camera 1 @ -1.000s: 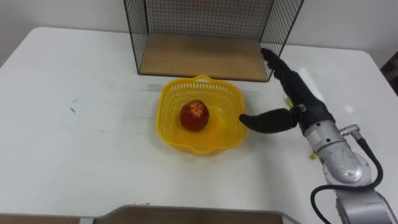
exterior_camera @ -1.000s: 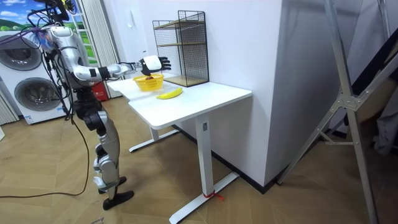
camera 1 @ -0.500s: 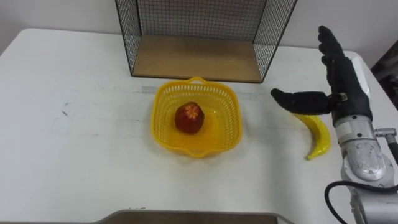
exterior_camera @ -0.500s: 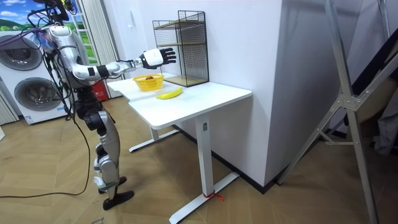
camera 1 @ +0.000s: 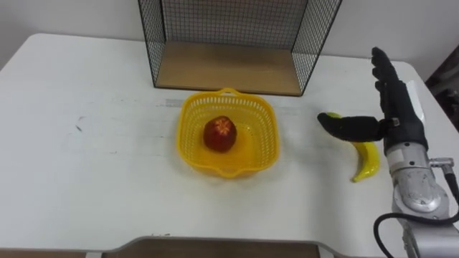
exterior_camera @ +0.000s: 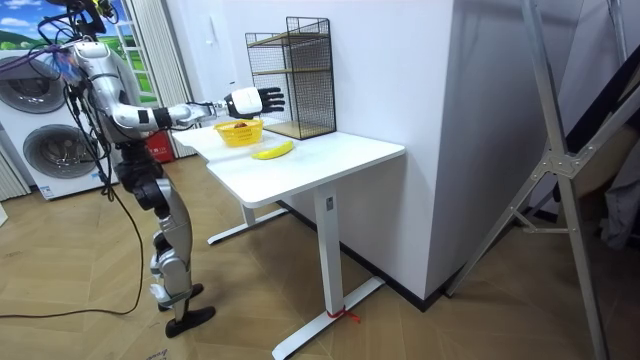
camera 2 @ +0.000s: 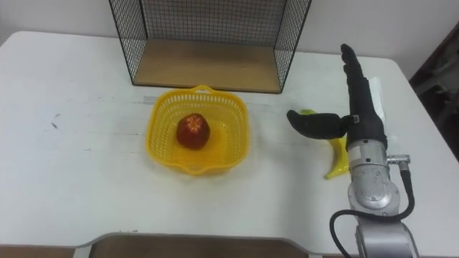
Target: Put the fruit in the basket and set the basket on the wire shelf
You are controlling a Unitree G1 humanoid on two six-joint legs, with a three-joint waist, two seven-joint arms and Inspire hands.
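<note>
A yellow plastic basket [camera 1: 228, 136] [camera 2: 197, 136] [exterior_camera: 239, 132] rests on the white table [camera 1: 93, 165] with a red apple [camera 1: 220, 133] [camera 2: 193, 130] inside it. A banana [camera 1: 367, 160] [camera 2: 336, 159] [exterior_camera: 272, 151] lies on the table to the basket's right. My right hand [camera 1: 391, 118] [camera 2: 358, 115] [exterior_camera: 250, 101] hovers open above the banana's upper end, fingers straight and thumb stretched to the left. The black wire shelf [camera 1: 229, 36] [camera 2: 208, 32] [exterior_camera: 295, 75] with its wooden floor stands just behind the basket.
The table's right edge [camera 1: 441, 93] runs close beside my right hand. In the room view I stand at the table's long front side, and two washing machines [exterior_camera: 50, 130] stand behind me. Bare tabletop spreads to the basket's left.
My right hand has swung from beside the basket to the right and now hangs over the banana, lowering slightly in the last half second. Basket and apple have stayed put.
</note>
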